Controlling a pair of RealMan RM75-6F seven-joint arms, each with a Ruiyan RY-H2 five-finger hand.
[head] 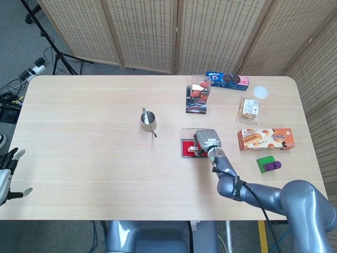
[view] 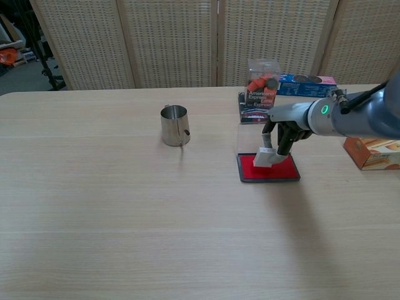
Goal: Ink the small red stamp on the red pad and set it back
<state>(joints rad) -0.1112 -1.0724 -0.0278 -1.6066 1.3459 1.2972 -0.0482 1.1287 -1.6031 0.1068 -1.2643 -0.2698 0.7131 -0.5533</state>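
1. Your left hand [head: 7,174] is hanging off the counter's [head: 95,153] left edge, half cut off by the head view's border; it is holding nothing and its fingers are standing apart. The chest view is not showing it at all.
2. A steel cup [view: 174,124] is standing upright on the counter, well apart from the pad.
3. The red pad [view: 269,169] is lying open near a clear box of small items [view: 261,84], which is standing behind it.
4. Your right hand [view: 284,132] is pinching the small white stamp [view: 263,157], tilted, with its lower end touching the pad's red face. From the head view the stamp is showing, sticking out to the left of your fingers.
5. An orange biscuit box [head: 265,139] and a green and purple block [head: 268,164] are lying to the right; the chest view is cutting the biscuit box at its edge.
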